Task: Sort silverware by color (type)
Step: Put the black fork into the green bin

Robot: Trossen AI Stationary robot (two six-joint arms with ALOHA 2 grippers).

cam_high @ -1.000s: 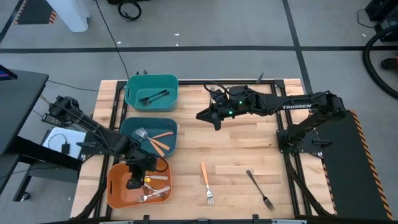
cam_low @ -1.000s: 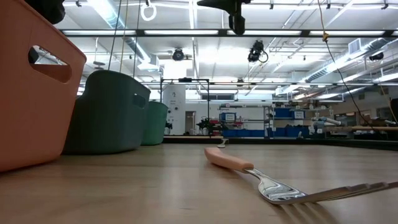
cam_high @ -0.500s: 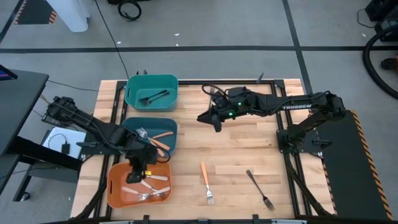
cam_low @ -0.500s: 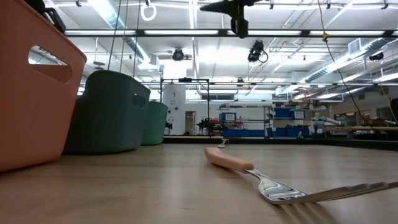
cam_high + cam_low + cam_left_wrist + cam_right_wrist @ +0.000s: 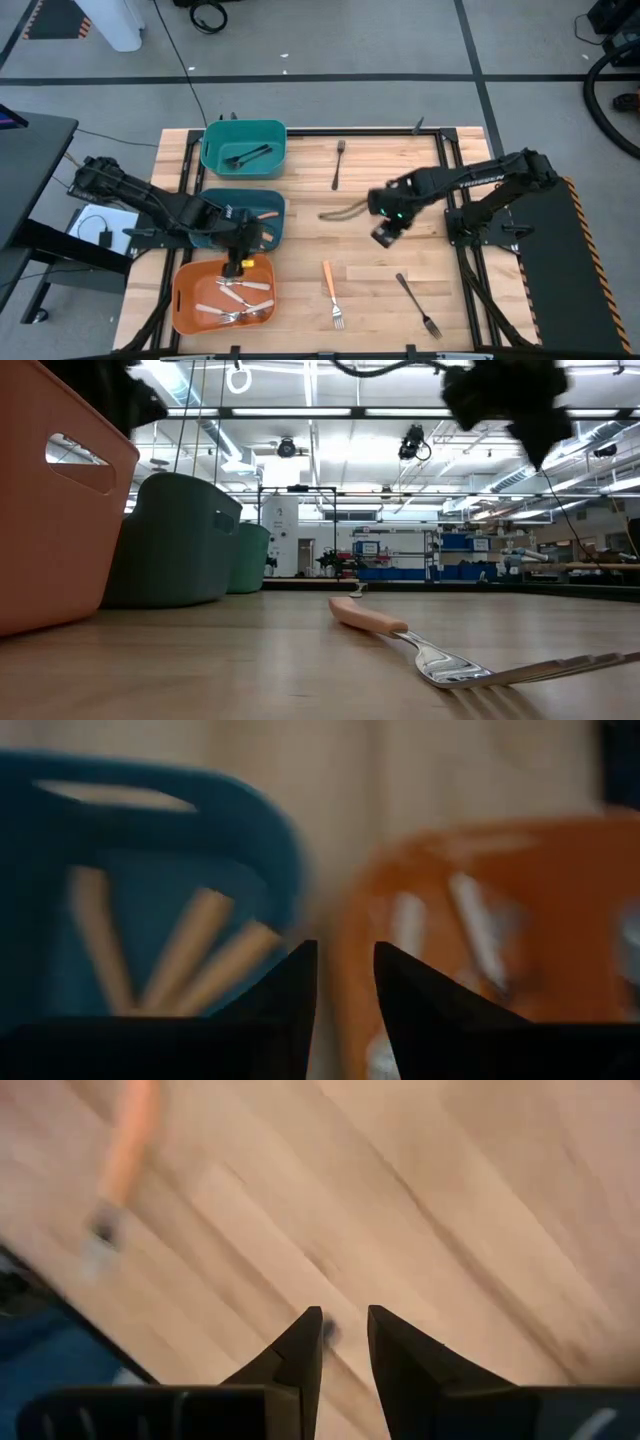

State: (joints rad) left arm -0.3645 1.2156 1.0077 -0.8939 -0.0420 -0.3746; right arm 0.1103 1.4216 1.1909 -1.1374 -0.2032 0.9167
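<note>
On the wooden worktop [image 5: 400,260] the silverware is partly sorted. Black utensils [image 5: 246,155] lie in the far teal bin [image 5: 243,148], orange-handled pieces [image 5: 262,216] in the darker teal bin [image 5: 275,205], and cream-handled ones [image 5: 240,298] in the orange bin [image 5: 185,300]. Three forks lie loose on the wood — an orange-handled fork [image 5: 332,291] near the front edge, a dark fork [image 5: 417,304] to its right, and another dark fork [image 5: 338,164] at the far side. The left pincer [image 5: 238,262] hangs over the seam between the darker teal bin and the orange bin; its wrist view shows the fingers [image 5: 285,990] a narrow gap apart with nothing between them. The right pincer [image 5: 383,234] hovers above bare wood mid-worktop, fingers [image 5: 305,1345] likewise a narrow slot apart — empty.
</note>
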